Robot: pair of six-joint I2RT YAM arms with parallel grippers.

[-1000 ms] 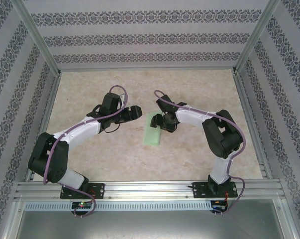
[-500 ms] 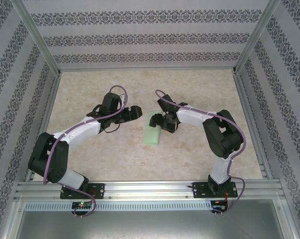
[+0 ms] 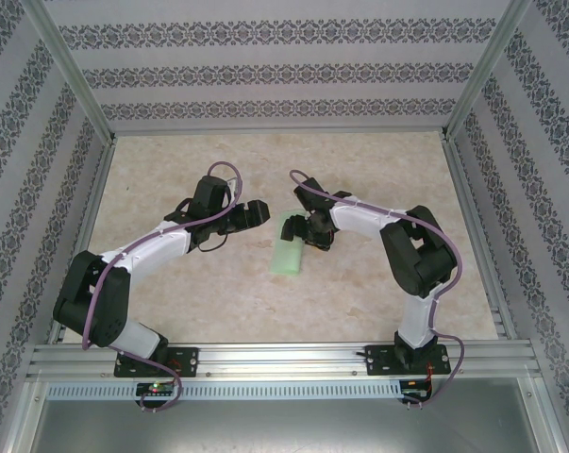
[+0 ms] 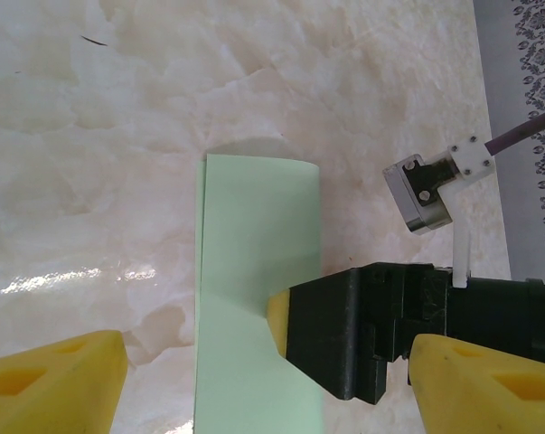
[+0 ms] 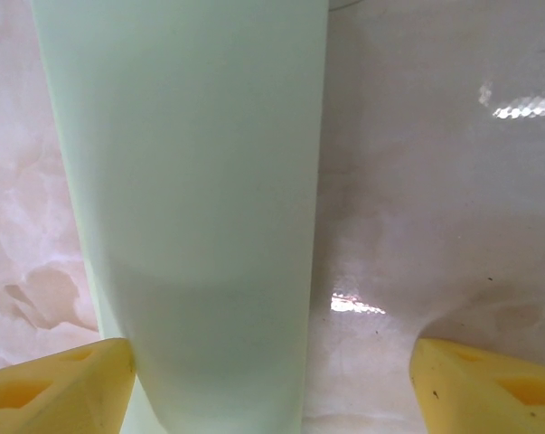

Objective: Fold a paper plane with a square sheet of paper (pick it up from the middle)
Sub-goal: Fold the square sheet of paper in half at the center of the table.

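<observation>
Left pincer [image 3: 257, 213]: jaws wide, nothing between them; hangs just left of the green paper sheet [image 3: 289, 257], level with its far end.
Right pincer [image 3: 301, 229]: jaws wide, astride the sheet's far end; one yellow fingertip [image 4: 278, 318] at the sheet's left edge, contact cannot be told.
Green paper sheet: pale, folded into a long narrow strip, lying flat, far end slightly curled.
Table top [image 3: 199, 283]: marbled beige, beneath the sheet.
Patterned walls [image 3: 265, 66]: well apart from the sheet, on three sides.
</observation>
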